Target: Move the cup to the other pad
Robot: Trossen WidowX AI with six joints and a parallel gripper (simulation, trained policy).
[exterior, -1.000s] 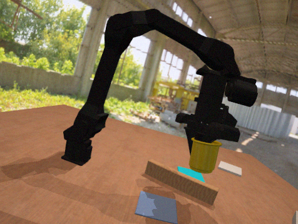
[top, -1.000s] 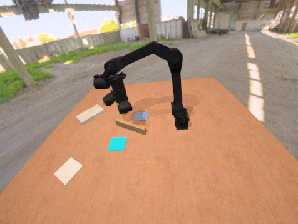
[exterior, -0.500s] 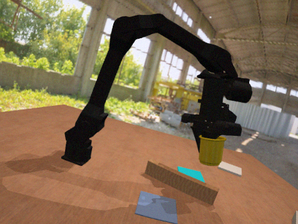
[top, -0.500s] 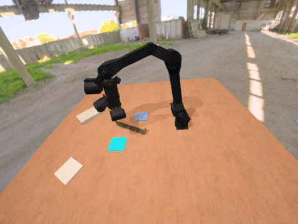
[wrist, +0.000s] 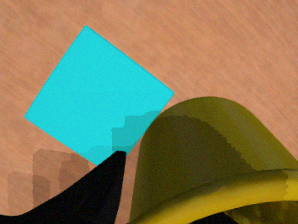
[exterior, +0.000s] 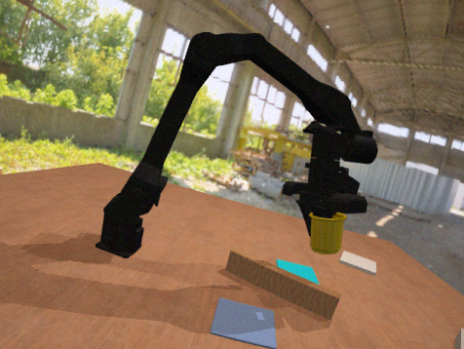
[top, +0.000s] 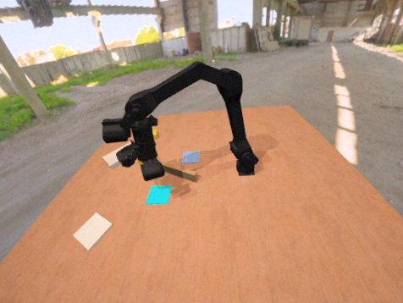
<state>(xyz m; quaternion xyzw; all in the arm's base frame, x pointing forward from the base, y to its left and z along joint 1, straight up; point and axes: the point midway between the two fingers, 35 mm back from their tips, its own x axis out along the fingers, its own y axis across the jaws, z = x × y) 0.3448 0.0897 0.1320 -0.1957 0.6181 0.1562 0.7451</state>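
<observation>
With our jaws clamped on the yellow round cup (top: pixel 155 134) (exterior: pixel 327 235) (wrist: pixel 200 145), we have it raised; lowering onto the cyan square flat pad (top: pixel 158 195) (exterior: pixel 298 270) (wrist: pixel 95 90) and release seem left.

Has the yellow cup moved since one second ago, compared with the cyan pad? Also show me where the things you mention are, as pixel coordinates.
Yes: in the exterior view, the yellow cup (top: pixel 155 134) (exterior: pixel 327 237) (wrist: pixel 200 135) has shifted up and slightly right, no longer overlapping the cyan pad (top: pixel 158 195) (exterior: pixel 298 271) (wrist: pixel 95 90).
</observation>
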